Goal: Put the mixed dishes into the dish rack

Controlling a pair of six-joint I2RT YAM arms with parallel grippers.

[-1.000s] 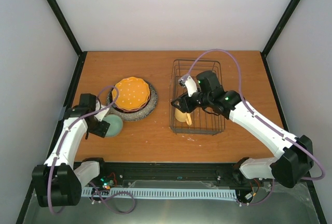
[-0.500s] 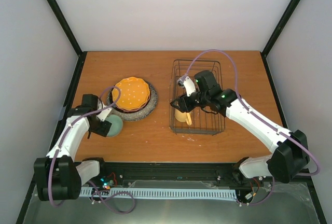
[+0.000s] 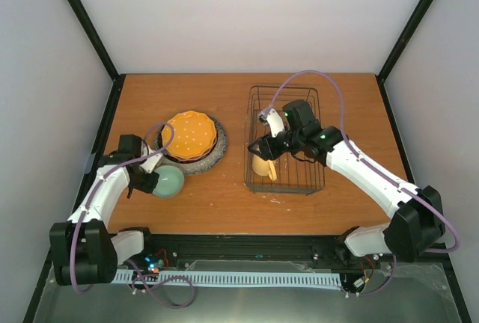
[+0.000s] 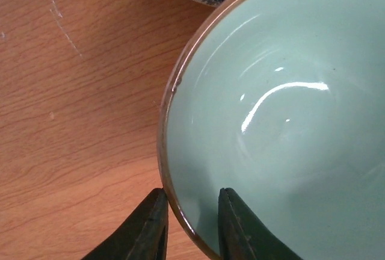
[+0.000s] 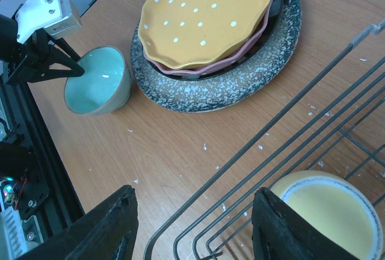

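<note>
The pale green bowl [image 3: 171,181] [image 4: 283,109] [image 5: 96,85] sits tilted on the table, left of the plate stack. My left gripper [image 3: 150,181] [image 4: 189,197] is part open around its near-left rim, one finger outside and one inside. The orange white-dotted plate [image 3: 189,134] [image 5: 204,16] tops the stack. A dark-rimmed plate's edge [image 5: 278,16] shows under it, and the large grey speckled plate [image 3: 217,152] [image 5: 228,91] lies at the bottom. The yellow mug [image 3: 262,167] [image 5: 331,212] rests in the near-left corner of the dish rack [image 3: 288,181] [image 5: 301,100]. My right gripper [image 3: 262,147] [image 5: 194,195] hangs open and empty over the rack's left edge.
The black frame rail [image 5: 36,170] runs along the table's left side, close behind the left arm. White crumbs [image 5: 204,147] dot the wood between the stack and the rack. Black corner posts stand at the table's far corners.
My left jaws have narrowed around the bowl's rim, and the bowl has tipped and shifted slightly right. The right arm has barely moved.
</note>
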